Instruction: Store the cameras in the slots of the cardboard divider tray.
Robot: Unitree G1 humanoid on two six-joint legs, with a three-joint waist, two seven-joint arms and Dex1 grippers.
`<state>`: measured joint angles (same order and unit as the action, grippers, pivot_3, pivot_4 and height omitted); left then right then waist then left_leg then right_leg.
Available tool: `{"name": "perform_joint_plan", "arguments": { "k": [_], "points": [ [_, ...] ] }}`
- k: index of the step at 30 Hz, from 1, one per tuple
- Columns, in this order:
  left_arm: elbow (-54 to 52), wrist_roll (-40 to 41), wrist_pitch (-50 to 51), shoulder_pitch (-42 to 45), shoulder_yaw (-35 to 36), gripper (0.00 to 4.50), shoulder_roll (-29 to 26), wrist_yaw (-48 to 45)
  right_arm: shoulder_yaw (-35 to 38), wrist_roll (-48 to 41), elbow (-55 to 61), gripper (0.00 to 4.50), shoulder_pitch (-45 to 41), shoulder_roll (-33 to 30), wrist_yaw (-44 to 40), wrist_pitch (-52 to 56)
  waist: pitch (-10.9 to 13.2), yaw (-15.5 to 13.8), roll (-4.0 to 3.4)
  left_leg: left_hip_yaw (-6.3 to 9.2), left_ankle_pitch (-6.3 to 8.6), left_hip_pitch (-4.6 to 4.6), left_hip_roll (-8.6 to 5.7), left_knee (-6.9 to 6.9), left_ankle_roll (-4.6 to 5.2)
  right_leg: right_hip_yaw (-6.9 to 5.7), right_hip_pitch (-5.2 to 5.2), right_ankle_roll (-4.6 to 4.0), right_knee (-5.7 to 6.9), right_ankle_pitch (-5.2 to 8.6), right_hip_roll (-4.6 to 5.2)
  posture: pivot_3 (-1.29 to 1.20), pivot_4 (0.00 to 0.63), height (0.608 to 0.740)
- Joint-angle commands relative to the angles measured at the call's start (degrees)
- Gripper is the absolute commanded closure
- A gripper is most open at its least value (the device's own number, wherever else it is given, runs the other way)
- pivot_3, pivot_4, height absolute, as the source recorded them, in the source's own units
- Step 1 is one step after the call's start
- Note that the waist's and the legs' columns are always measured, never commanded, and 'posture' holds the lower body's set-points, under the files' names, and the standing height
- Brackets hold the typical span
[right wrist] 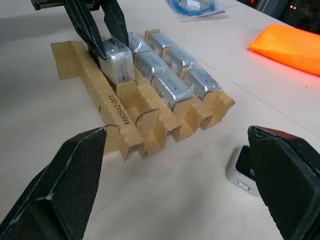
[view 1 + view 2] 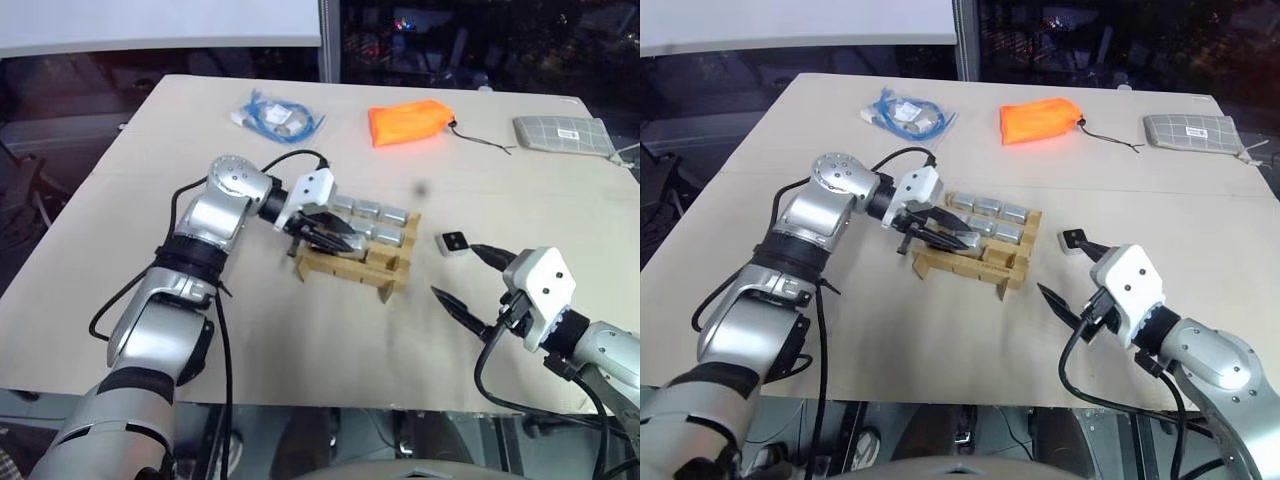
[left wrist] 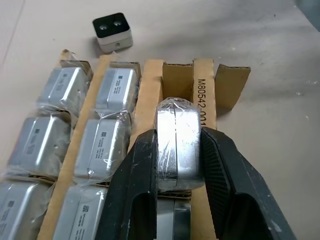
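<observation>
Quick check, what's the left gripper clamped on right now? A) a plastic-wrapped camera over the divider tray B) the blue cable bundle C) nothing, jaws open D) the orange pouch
A. The left gripper has both black fingers pressed on a plastic-wrapped camera at the nearest row of the cardboard divider tray; the orange pouch lies far off, untouched.

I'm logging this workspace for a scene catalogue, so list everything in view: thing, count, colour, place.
table: one, beige, under everything.
cardboard divider tray: one, tan, mid-table.
wrapped cameras: at least seven, silver-grey; six fill two rows of the tray, one is gripped over the third row.
loose camera: one, white body with black face, on the table right of the tray.
cable bundle: one, blue, far left.
pouch: one, orange, far centre.
quilted pouch: one, grey, far right.
left gripper: black, shut on a wrapped camera.
right gripper: black, open, near the loose camera.
</observation>
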<state>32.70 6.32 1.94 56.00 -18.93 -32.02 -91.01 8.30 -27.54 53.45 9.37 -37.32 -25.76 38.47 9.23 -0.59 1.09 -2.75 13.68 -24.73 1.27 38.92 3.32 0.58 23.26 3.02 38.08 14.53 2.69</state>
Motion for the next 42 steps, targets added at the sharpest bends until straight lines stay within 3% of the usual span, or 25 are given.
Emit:
{"name": "perform_joint_plan", "arguments": {
  "k": [1,7,9,14,19,23,27,29,32,42],
  "points": [
    [2.8,-2.6,-4.9,1.6,-0.4,3.78,0.0,-0.2,1.2,0.3,2.5,0.0,0.5,0.1,0.5,-1.0,0.0,0.0,0.0,0.01,0.0,0.0,0.0,0.0,0.0,-0.01,0.0,0.0,0.0,0.0,0.0,0.0,0.15,0.74],
    [7.0,-3.1,-8.0,2.7,-0.8,3.78,0.8,-1.1,1.1,0.5,2.6,0.0,0.6,0.2,0.7,-1.1,0.0,0.0,0.0,0.0,0.0,0.01,0.01,0.0,0.0,0.0,0.0,0.0,0.01,0.0,0.0,0.0,0.15,0.74],
    [6.8,-1.6,-7.5,3.1,1.0,2.73,1.0,-1.2,1.2,0.4,2.7,0.0,0.8,0.2,0.7,-1.0,0.0,0.0,0.0,0.0,0.0,0.01,0.01,0.0,0.0,0.0,0.0,0.0,0.01,0.0,0.0,0.0,0.15,0.74],
    [-2.3,6.1,-1.0,0.4,4.7,0.74,-1.2,-1.5,1.0,0.9,2.5,0.0,0.8,0.0,1.0,-0.8,0.0,0.0,0.01,0.03,0.0,-0.06,0.02,0.01,0.0,-0.02,0.03,0.0,0.0,0.0,0.01,0.0,0.15,0.74],
    [-21.5,14.7,13.3,-8.8,11.2,0.74,-4.8,2.2,-3.3,3.7,-2.9,0.0,-4.7,0.7,4.2,2.6,0.0,0.6,-0.01,0.01,0.01,-0.01,0.04,0.01,0.01,0.03,0.03,0.0,0.01,0.0,0.04,0.0,0.15,0.74],
    [-38.2,22.1,24.7,-18.6,17.1,0.74,-5.9,11.1,-6.9,7.4,-10.4,0.0,-11.0,3.1,7.7,4.7,0.0,1.1,0.0,0.03,0.0,-0.01,0.04,0.02,0.0,0.0,0.03,-0.01,0.05,0.0,0.08,0.0,0.15,0.74],
    [-50.5,26.0,29.8,-31.1,22.6,0.74,-7.5,18.8,-8.9,10.5,-19.1,0.0,-17.2,7.0,10.3,5.1,0.0,1.4,-0.06,-0.03,0.0,0.06,0.05,0.01,0.0,0.11,0.03,-0.01,0.09,0.0,0.08,0.0,0.15,0.74],
    [-53.5,28.0,31.2,-35.7,24.9,0.74,-8.3,20.7,-8.8,11.1,-22.5,0.0,-19.1,8.3,10.9,5.3,0.0,1.0,-0.05,0.01,0.0,0.05,0.04,0.0,-0.01,0.06,0.04,-0.01,0.14,0.0,0.08,0.0,0.15,0.74],
    [-55.3,28.6,30.4,-40.7,27.8,0.03,-8.8,23.2,-9.1,11.6,-26.3,0.0,-21.2,9.5,10.7,5.8,0.0,1.0,-0.05,-0.02,0.0,0.04,0.02,0.0,0.0,0.05,0.05,-0.02,0.14,0.0,0.13,0.0,0.15,0.74],
    [-55.2,28.5,25.2,-47.3,29.7,0.03,-9.3,24.5,-8.6,12.0,-34.8,0.0,-25.2,13.5,10.8,7.8,0.0,1.1,-0.06,-0.03,0.01,0.05,0.0,-0.02,-0.01,0.03,0.06,-0.04,0.14,-0.01,0.16,0.0,0.15,0.74]
  ]
}}
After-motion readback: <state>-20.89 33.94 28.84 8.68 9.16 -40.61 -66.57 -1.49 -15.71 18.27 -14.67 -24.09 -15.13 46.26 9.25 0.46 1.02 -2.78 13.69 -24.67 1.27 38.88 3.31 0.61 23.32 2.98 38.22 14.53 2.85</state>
